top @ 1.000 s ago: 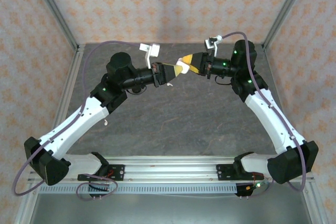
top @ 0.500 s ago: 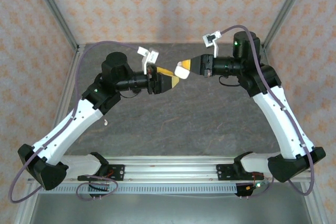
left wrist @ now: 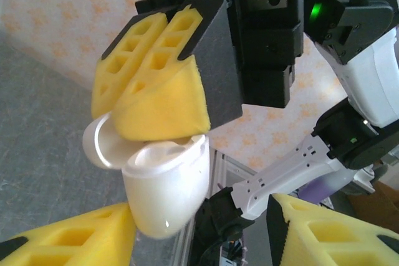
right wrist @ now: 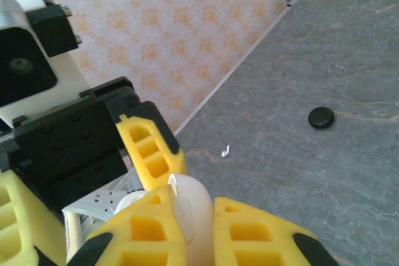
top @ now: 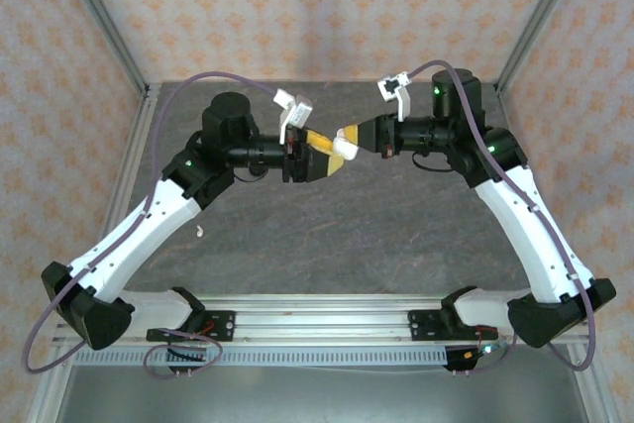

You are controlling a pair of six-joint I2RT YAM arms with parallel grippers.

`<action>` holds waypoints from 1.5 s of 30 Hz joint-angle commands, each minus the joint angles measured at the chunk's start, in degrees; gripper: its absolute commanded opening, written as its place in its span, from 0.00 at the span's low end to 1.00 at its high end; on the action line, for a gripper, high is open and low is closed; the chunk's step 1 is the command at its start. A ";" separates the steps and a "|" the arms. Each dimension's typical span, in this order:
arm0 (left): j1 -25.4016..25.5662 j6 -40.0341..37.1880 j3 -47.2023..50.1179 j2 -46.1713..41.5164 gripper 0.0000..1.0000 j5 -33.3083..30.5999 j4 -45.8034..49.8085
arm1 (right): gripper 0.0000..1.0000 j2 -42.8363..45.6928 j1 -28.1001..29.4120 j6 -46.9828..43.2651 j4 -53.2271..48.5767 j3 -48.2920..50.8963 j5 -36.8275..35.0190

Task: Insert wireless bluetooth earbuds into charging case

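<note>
- The right gripper is closed on the hinged lid of the white charging case. In the right wrist view the thin white lid stands pinched between its two yellow foam fingers at the bottom centre of the frame.
- The case is held up off the table, in the upper middle of the top view, where the two arms meet tip to tip.
- The case is open. Its rounded body hangs below the lid at the lower centre of the left wrist view. Whether anything sits in its wells cannot be told.
- The left gripper is spread wide. The case body touches its finger at the lower left of the left wrist view, and a clear gap separates the body from the finger at the lower right, so this gripper clamps nothing.
- A white earbud lies on the grey table, well apart from both grippers. It is at the centre of the right wrist view, and in the top view it is left of centre, beside the left arm's forearm.
- A round black puck rests on the table right of the earbud in the right wrist view, apart from it.
</note>
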State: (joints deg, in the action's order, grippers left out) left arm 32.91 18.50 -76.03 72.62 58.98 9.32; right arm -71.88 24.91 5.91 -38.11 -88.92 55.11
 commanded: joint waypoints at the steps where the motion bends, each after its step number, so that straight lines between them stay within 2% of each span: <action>1: 0.52 1.16 -0.61 0.64 0.55 2.28 -5.13 | 0.00 2.11 0.29 -1.56 3.37 1.51 1.30; 11: 0.57 1.22 -2.25 3.20 0.42 3.99 -4.47 | 0.00 3.23 0.26 -1.05 5.89 4.14 2.04; 14: 0.51 0.22 -2.70 3.56 0.31 4.30 -2.76 | 0.00 3.11 0.26 -0.73 6.63 4.26 1.84; 18: 0.51 -1.00 -3.03 3.51 0.11 4.13 -1.10 | 0.00 2.80 0.24 -0.40 6.98 4.18 1.91; 20: 0.42 -2.13 -3.16 3.49 0.03 3.61 0.19 | 0.06 2.80 0.28 0.08 7.29 4.20 1.65; 23: 0.39 -4.44 -2.94 2.86 0.00 1.64 2.84 | 0.36 2.71 0.25 1.99 7.94 4.10 1.07; 26: -0.05 -7.28 -1.84 1.55 0.00 -2.72 5.98 | 0.49 2.53 0.29 4.98 9.32 3.99 1.56; 31: -1.90 -8.55 3.34 -3.12 0.00 -13.01 7.89 | 0.57 2.20 0.23 11.52 10.49 4.17 -0.44; 39: -2.63 -13.78 9.20 -12.45 0.00 -30.68 18.52 | 0.55 -2.46 0.30 14.03 2.99 2.43 -13.45; 42: -2.65 -14.92 10.23 -15.93 0.00 -35.30 22.86 | 0.51 -6.44 0.65 15.49 2.00 2.27 -14.37; 45: -2.60 -15.55 11.22 -19.84 0.00 -38.92 26.00 | 0.49 -11.43 3.50 15.80 1.87 2.13 -16.73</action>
State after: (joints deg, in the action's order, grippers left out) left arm 30.59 5.48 -65.65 55.90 27.20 30.28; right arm -80.03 26.02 20.40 -34.30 -85.23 42.54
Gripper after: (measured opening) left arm 0.100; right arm 0.492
